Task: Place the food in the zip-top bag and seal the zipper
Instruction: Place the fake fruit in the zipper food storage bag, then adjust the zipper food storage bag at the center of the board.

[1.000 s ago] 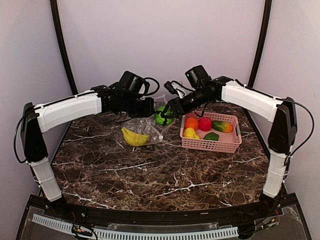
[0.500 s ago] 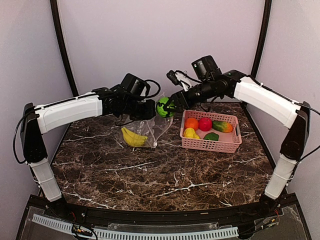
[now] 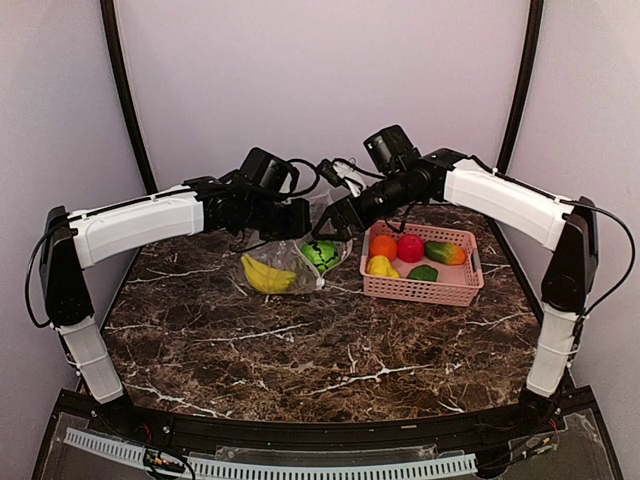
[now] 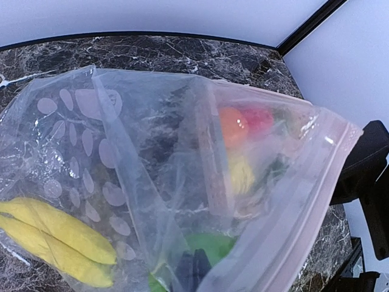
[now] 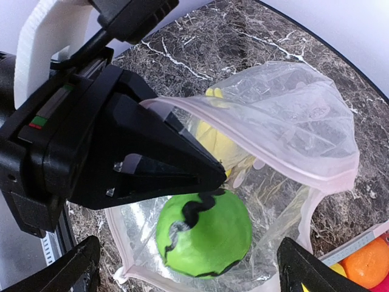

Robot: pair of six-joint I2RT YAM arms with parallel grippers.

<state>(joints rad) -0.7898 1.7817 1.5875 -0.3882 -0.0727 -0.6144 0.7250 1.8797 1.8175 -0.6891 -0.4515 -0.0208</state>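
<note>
The left hand [image 3: 300, 219] is clenched on the mouth edge of the zip-top bag [image 3: 288, 262], lifting that edge off the desk [image 3: 300, 350] so the mouth gapes toward the right hand [image 3: 328, 226]. The right hand is released, its 2 fingers spread wide with nothing between them, hovering just above the mouth.

The bag is clear and floppy, printed with pale dots, and it slumps onto the desk below the held edge. The zipper [image 4: 289, 204] is a whitish-pink strip along the mouth, unsealed. Inside lie 2 pieces of food: a yellow banana [image 3: 268, 275] at the left end and a round green piece [image 5: 203, 234] with a black wavy line, right under the mouth.

0.5 s ago the round green piece sat in the right hand's grip above the mouth; now it is down in the bag and that hand is empty. The banana and the left hand are where they were.

Just right of the bag stands a pink basket [image 3: 420, 291] with the other food: an orange [image 3: 383, 246], a red round fruit [image 3: 410, 248], a lemon [image 3: 381, 267], a dark green piece [image 3: 423, 273] and a mango-like piece [image 3: 445, 253]. In the right wrist view the left hand's black body crowds the near side of the mouth, and in the left wrist view the film blurs the basket's fruit behind it
</note>
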